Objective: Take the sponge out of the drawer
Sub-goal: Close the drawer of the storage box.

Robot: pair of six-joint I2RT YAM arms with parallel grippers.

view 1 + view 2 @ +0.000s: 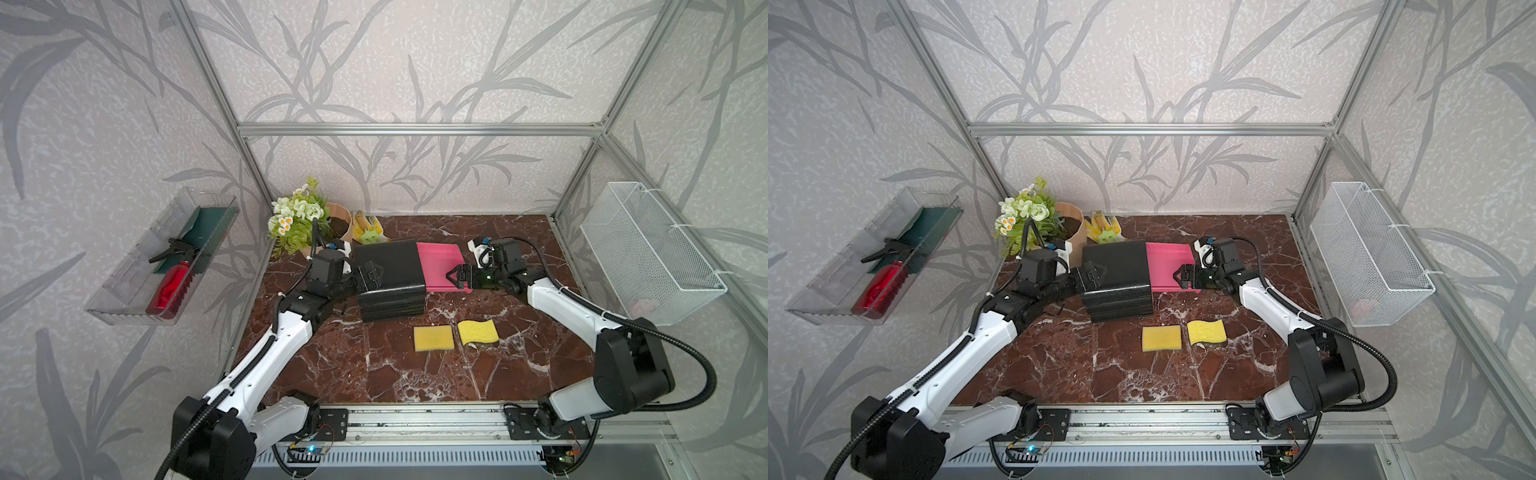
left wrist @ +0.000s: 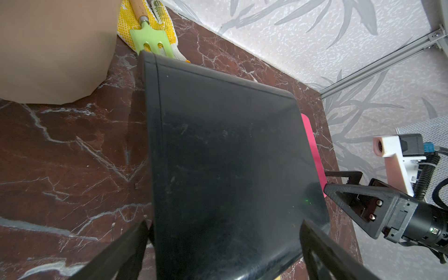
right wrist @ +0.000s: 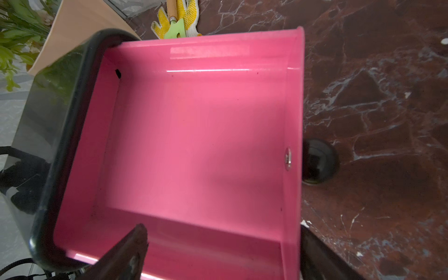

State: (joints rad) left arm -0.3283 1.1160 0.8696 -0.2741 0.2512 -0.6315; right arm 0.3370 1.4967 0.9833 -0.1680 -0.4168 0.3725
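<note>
Sponge (image 1: 478,332), wavy, on marble tbl (image 1: 353,365); leaf-print walls (image 1: 415,62).

Found no legible words, brands, numbers or signs in any view. Noticed tiny white marks on the black joint housing of the left arm (image 1: 300,297), too small to read. Saw a pale strip on the inner wall of the pink drawer (image 3: 209,52), without discernible lettering.

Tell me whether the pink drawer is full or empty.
Empty. The drawer stands pulled out of the black cabinet, and the right wrist view shows only its bare pink floor.
</note>
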